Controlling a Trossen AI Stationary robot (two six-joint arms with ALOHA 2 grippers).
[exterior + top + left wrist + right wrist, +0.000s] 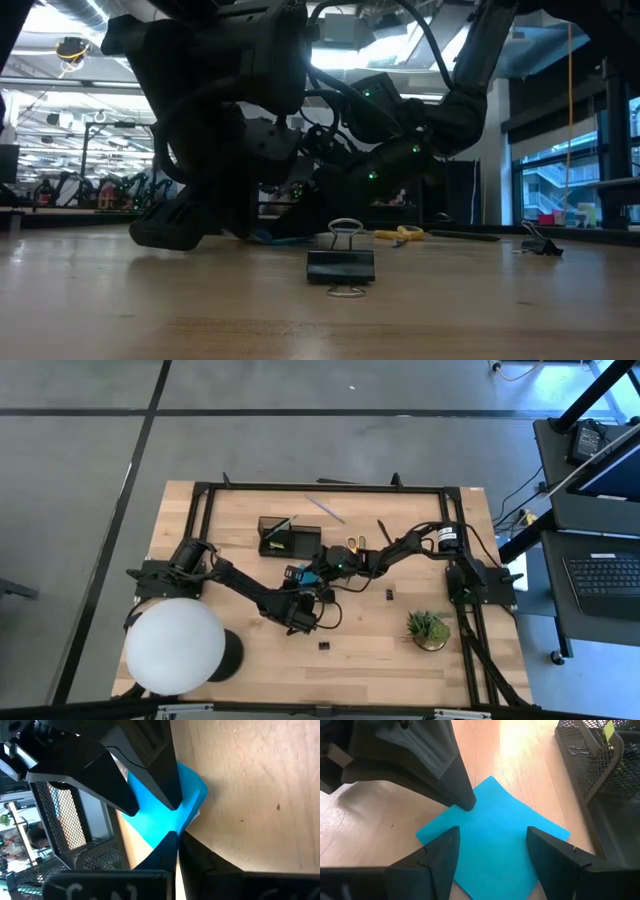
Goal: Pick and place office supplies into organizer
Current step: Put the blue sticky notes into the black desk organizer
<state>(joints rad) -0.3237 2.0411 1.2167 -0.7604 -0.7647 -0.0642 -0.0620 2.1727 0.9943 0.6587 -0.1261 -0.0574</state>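
The blue square note pad lies flat on the wood near the table's middle. My left gripper is shut, and its tips meet one edge of the pad. My right gripper is open and hangs over the pad from the other side, one finger over each half; I cannot tell whether it touches. The black mesh organizer stands just beyond, with a pen and a yellow-green piece in it. Yellow-handled scissors and a pen lie on the table. My left gripper has its shut fingertips down on the note pad's edge near one corner, coming slanting from above and from the table's near side. The pad stays flat on the wood. I cannot tell whether any sheet is pinched between the fingers.
One black binder clip stands near the table's near edge, another to the right of the grippers. The white globe lamp fills the near left corner and the potted plant the near right. A black metal frame rings the table.
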